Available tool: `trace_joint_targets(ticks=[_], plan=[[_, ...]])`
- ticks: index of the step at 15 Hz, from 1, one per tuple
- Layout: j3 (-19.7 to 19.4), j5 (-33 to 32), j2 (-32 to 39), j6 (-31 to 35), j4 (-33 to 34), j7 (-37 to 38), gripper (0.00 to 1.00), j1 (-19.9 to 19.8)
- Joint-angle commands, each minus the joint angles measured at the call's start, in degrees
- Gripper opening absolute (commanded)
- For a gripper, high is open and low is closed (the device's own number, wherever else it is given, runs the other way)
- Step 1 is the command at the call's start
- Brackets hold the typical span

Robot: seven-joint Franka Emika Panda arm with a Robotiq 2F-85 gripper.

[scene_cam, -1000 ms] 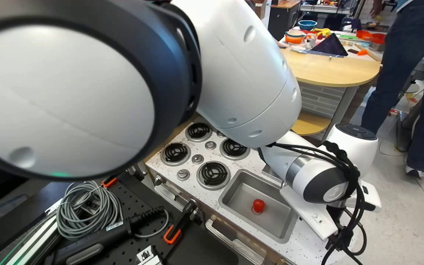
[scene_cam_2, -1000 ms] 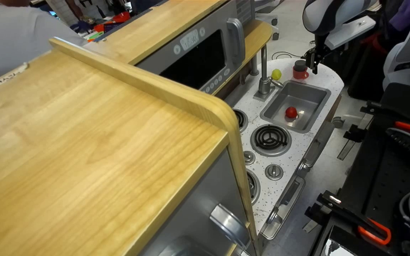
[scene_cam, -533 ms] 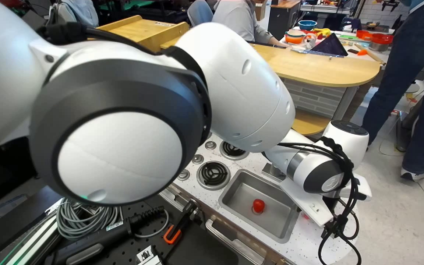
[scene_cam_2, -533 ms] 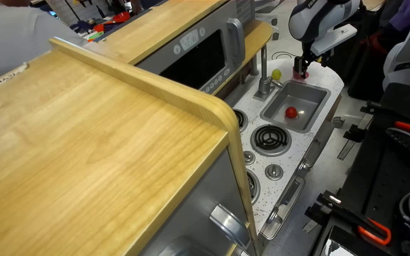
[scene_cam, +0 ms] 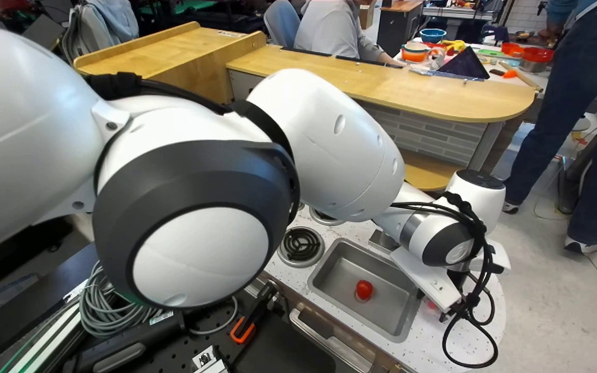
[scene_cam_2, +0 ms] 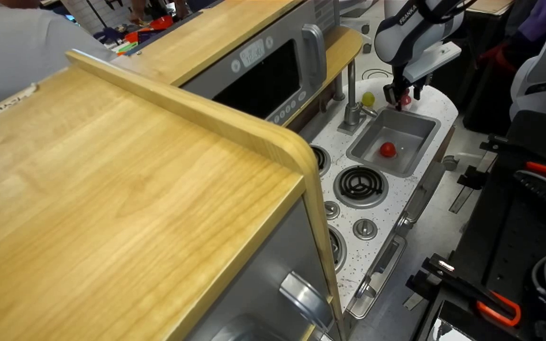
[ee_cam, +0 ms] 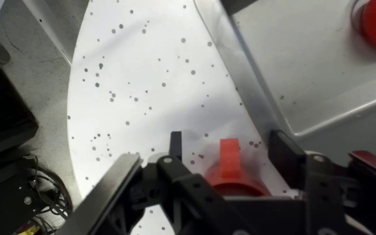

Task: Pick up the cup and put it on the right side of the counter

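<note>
Best in wrist view: cup handle

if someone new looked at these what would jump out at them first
Probably the big white-and-dark robot arm, looming across the left and middle of an exterior view. Next, the bright red round object lying in the grey sink, visible in both exterior views. In the wrist view, the eye likely goes to the red cup low in the picture, framed by the open gripper.
</note>
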Motion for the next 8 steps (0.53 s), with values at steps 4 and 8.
trace_joint_targets(ticks=[4, 8], plan=[[0.6, 0.4, 3.0, -3.4, 6.7, 0.2, 0.15, -0.3], [0.5, 0.8, 2.1, -5.4, 7.9, 1.1, 0.02, -0.7]])
